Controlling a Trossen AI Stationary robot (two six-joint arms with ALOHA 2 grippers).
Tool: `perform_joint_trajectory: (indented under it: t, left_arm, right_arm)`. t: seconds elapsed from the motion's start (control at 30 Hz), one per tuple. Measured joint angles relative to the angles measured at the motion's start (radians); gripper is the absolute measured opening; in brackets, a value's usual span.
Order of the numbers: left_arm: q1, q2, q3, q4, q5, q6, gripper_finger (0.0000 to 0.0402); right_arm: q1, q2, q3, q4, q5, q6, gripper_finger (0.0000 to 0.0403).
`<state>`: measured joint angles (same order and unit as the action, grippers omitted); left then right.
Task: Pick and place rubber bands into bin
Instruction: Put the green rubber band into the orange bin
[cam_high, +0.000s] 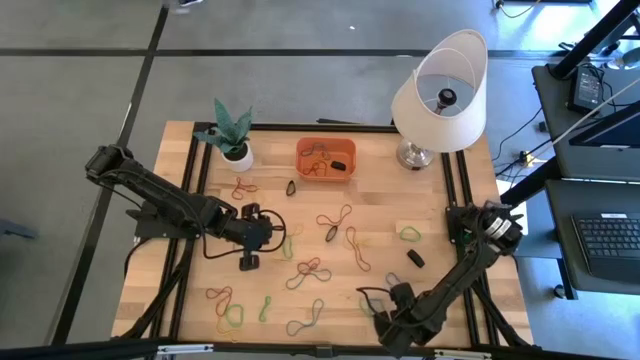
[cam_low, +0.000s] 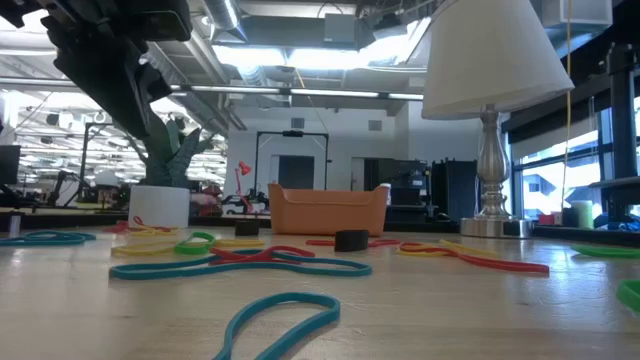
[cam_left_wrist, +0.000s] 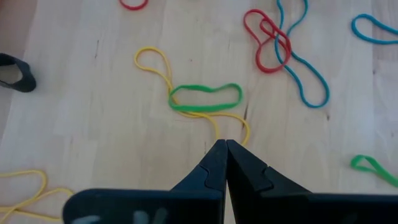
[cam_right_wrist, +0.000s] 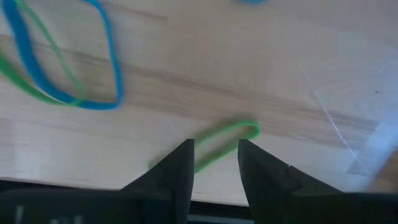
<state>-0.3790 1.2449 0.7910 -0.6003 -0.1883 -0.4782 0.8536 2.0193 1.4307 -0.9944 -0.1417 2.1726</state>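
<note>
Many rubber bands lie scattered flat on the wooden table. The orange bin (cam_high: 325, 158) stands at the far middle with a few bands inside. My left gripper (cam_left_wrist: 225, 144) is shut at mid-left (cam_high: 272, 236), its tips over one end of a yellow band (cam_left_wrist: 155, 62) that a green band (cam_left_wrist: 205, 98) crosses. My right gripper (cam_right_wrist: 214, 152) is open near the front edge (cam_high: 385, 315) and points down. Its fingers stand on either side of a thin green band (cam_right_wrist: 227, 138) without touching it. A blue and green band pair (cam_right_wrist: 62, 68) lies beside it. My left gripper slants down from the table's left, its shut tips over the end of the yellow band's loop (cam_left_wrist: 244, 132). The tips are well above the table and do not touch the band, which lies slack on the table.
A white table lamp (cam_high: 440, 90) stands at the far right and a potted plant (cam_high: 235, 150) at the far left. Small black pieces (cam_high: 415, 258) (cam_high: 290, 187) lie on the wood. My right gripper is close to the table's near edge.
</note>
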Motion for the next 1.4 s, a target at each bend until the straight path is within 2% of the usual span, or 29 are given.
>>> perform_joint_trajectory:
  t: [0.47,0.57,0.67,0.73,0.97,1.4]
  left_arm:
    - [-0.008,0.0,0.0,0.016,0.007,-0.009,0.0003]
    - [-0.008,0.0,0.0,0.037,0.007,-0.009,0.0003]
    - [-0.008,0.0,0.0,0.066,0.007,-0.008,0.0003]
    - [-0.008,0.0,0.0,0.078,0.005,-0.007,0.0003]
    - [-0.008,0.001,0.0,0.085,0.002,-0.006,0.0003]
    - [-0.005,0.001,0.0,0.12,-0.005,0.051,0.0003]
  right_arm:
    - [0.033,0.097,0.005,0.029,0.001,-0.006,0.0123]
    - [0.032,0.106,0.005,0.047,-0.003,-0.013,0.0086]
    - [0.032,0.105,0.004,0.048,-0.004,-0.02,0.0026]
    - [0.033,0.102,0.004,0.045,-0.004,-0.032,0.0011]
    - [0.035,0.053,-0.003,0.03,0.007,-0.035,0.0004]
    - [0.034,-0.054,-0.002,-0.073,0.096,-0.037,0.0001]
